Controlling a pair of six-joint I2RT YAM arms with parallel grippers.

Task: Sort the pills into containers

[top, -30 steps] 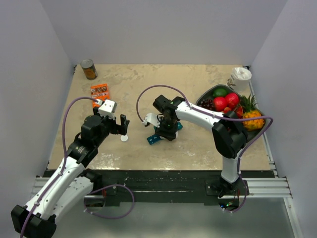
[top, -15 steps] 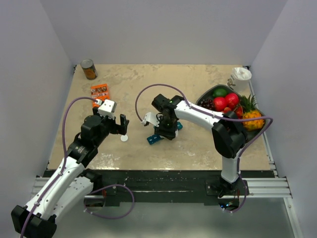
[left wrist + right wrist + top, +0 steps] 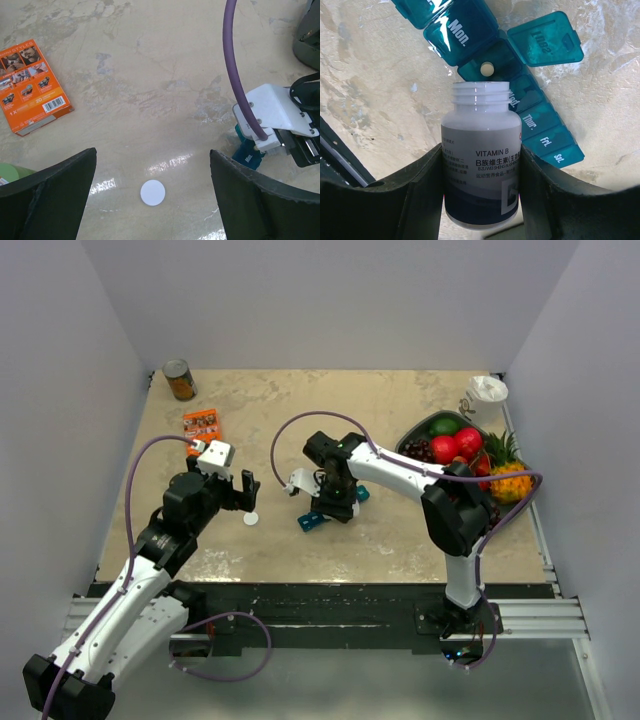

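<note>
- Right gripper [image 3: 480, 172] is clamping its fingers on the sides of an uncapped vitamin bottle [image 3: 481, 150], holding it tipped with the mouth pointing at the organiser [image 3: 457, 32].
- Organiser is lying flat on the table [image 3: 150, 75], mid-table, right under that bottle. Its Tues lid [image 3: 545, 40] is flipped open and one pale pill [image 3: 486, 68] is sitting in that slot. Mon, Thur, Fri and Sat are looking shut.
- Left gripper [image 3: 152, 160] is hovering with fingers spread wide, gripping nothing, above a white cap [image 3: 152, 192] lying on the table.
- Orange box [image 3: 32, 85] is sitting off to its left.
</note>
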